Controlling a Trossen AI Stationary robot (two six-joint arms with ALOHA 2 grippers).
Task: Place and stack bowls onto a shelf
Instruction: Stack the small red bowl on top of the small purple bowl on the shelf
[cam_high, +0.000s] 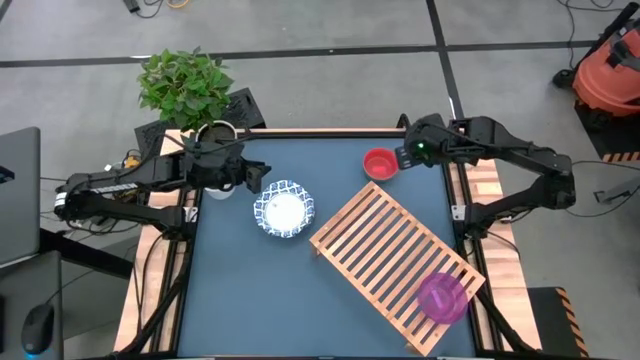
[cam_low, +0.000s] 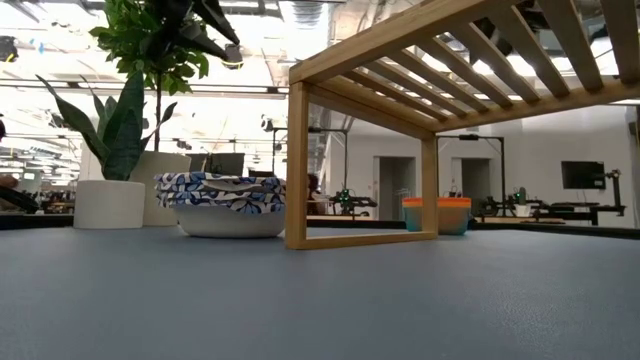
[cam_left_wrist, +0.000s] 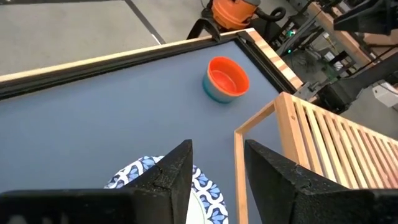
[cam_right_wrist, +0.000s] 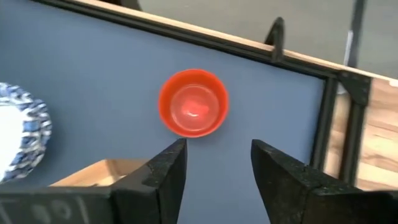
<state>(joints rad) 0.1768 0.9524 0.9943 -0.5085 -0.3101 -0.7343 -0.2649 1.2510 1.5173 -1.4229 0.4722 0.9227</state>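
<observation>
The slatted wooden shelf (cam_high: 395, 262) sits askew on the dark blue desk (cam_high: 250, 290), running from near the middle toward the near right corner. A magenta bowl (cam_high: 441, 297) rests on top of it at that near end. The orange-red bowl (cam_high: 380, 164) (it seems to sit inside a teal one, judging by the blue-green band below it in the low and left wrist views) stands on the desk by the far edge, just beyond the shelf. A white bowl with a blue patterned rim (cam_high: 283, 210) lies left of the shelf. The left gripper (cam_left_wrist: 214, 180) hangs above that patterned bowl, jaws parted and empty. The right gripper (cam_right_wrist: 217, 168) hovers near the orange-red bowl, jaws apart, holding nothing. A leafy plant (cam_high: 186, 85) stands at the far left corner.
</observation>
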